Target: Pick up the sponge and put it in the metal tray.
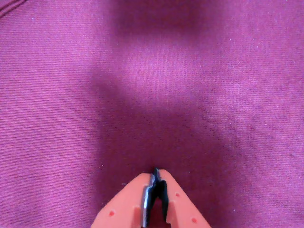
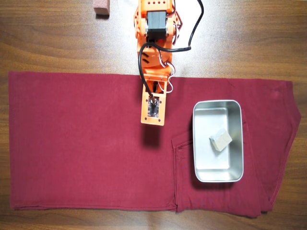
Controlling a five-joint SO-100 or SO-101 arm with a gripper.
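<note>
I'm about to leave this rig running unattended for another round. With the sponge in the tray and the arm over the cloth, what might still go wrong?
1. The sponge lies tilted in the metal tray; a knock to the tray might shift it.
2. The shut pincer hangs over the loose red cloth; a low sweep might snag it and drag the tray.
3. The black cable loops beside the arm and could catch as joints turn.
</note>
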